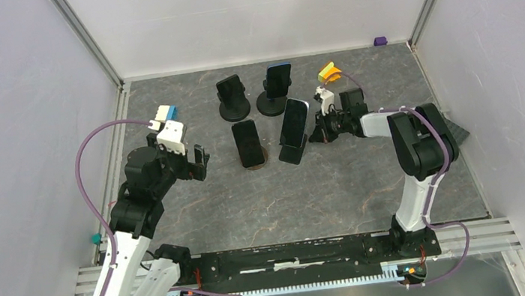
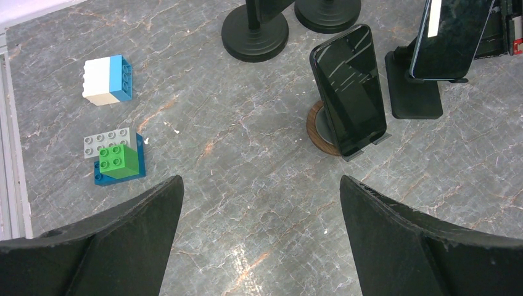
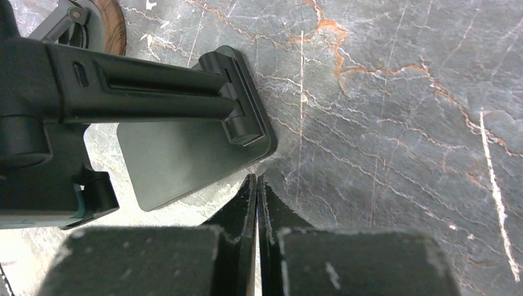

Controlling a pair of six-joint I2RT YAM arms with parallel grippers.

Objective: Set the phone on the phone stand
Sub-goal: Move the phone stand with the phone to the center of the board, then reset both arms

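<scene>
The phone [image 1: 293, 121] rests tilted on the flat-base phone stand [image 3: 185, 160]. The right gripper [image 3: 256, 182] is clenched on nothing, tips just beside the stand's base plate. The left gripper [image 2: 259, 185] hangs released, jaws wide, above the table [image 2: 247, 142]

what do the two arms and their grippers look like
Both the left arm and the right arm have white links with bulky black joints. A thin purple cable loops along each. The left gripper and the right gripper have matte black, wedge-shaped fingers with rough edges.
</scene>
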